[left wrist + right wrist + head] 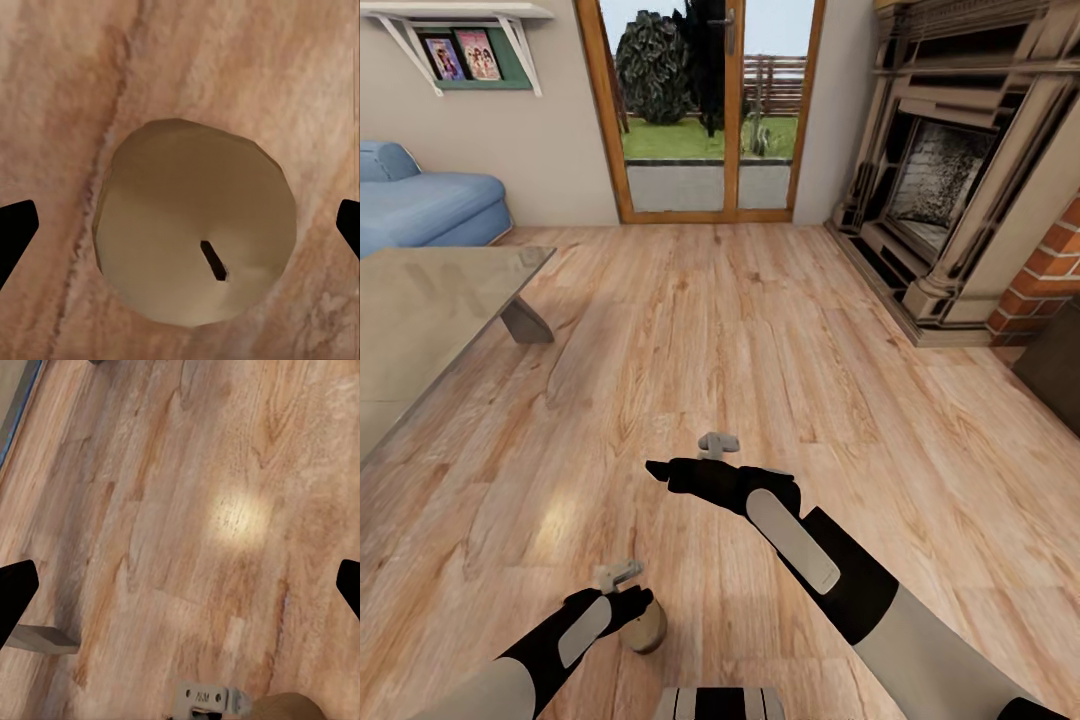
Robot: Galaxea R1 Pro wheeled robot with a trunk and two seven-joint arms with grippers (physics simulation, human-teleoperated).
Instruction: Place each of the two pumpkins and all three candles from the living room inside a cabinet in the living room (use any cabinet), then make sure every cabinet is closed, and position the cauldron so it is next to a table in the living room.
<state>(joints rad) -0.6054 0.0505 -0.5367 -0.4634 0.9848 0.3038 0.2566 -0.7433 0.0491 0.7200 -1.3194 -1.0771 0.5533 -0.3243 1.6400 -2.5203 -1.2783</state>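
Observation:
One candle (645, 630), a stubby beige cylinder, stands on the wooden floor close in front of me. My left gripper (628, 603) hangs right above it. In the left wrist view the candle (187, 217) and its dark wick lie straight below, and the black fingertips (15, 236) stand wide apart on either side, open and clear of it. My right gripper (660, 470) reaches over bare floor further ahead, open and empty, its fingertips (16, 592) spread. The right wrist view catches the candle's edge (289, 706). The grey-topped table (420, 310) stands to the left. Pumpkins and cauldron are out of view.
A blue sofa (420, 205) sits behind the table at the far left. A glass garden door (710, 110) is straight ahead and a fireplace (950, 180) with brick stands on the right. A dark brown unit's corner (1057, 370) shows at the right edge.

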